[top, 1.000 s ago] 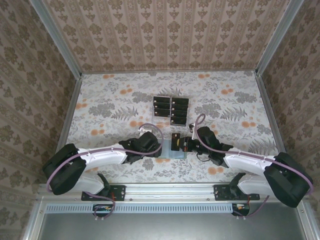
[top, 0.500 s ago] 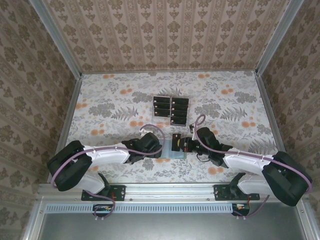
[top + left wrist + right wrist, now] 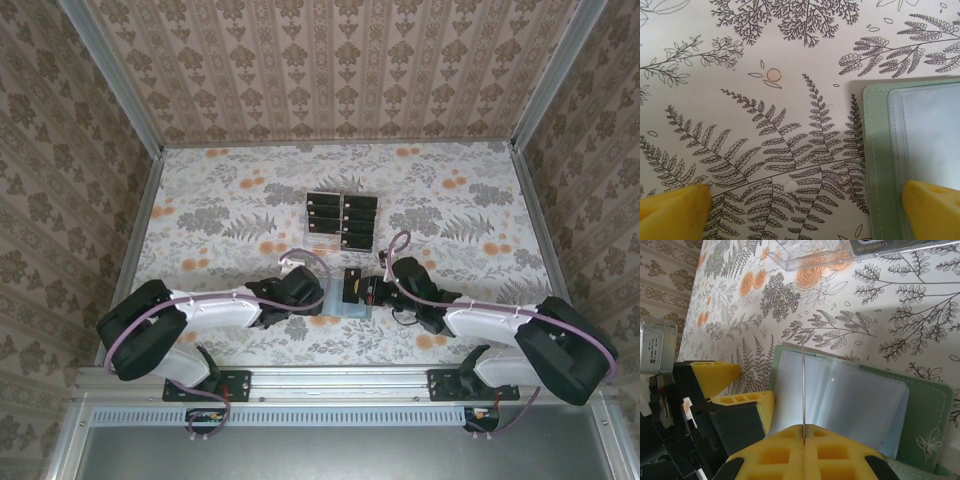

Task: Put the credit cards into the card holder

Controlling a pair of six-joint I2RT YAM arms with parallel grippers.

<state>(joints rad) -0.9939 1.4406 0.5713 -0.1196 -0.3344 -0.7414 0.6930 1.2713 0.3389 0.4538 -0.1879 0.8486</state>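
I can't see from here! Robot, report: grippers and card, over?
Left gripper open, straddling card holder's edge. Right gripper shut on a credit card, edge-on over the clear pocket. Clear rack beyond, apart.

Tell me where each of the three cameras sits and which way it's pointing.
Top external: high behind the robot, looking down on the floral table; both arms show, bases nearest.
Left wrist: on the left arm, facing straight down at the table; yellow tips of the open left pincer at the bottom corners.
Right wrist: on the right arm, looking low across the table toward the clear plastic rack; the right pincer is shut on a thin black card, edge-on.
Shared: both wrist views show the flat sage-green pouch.
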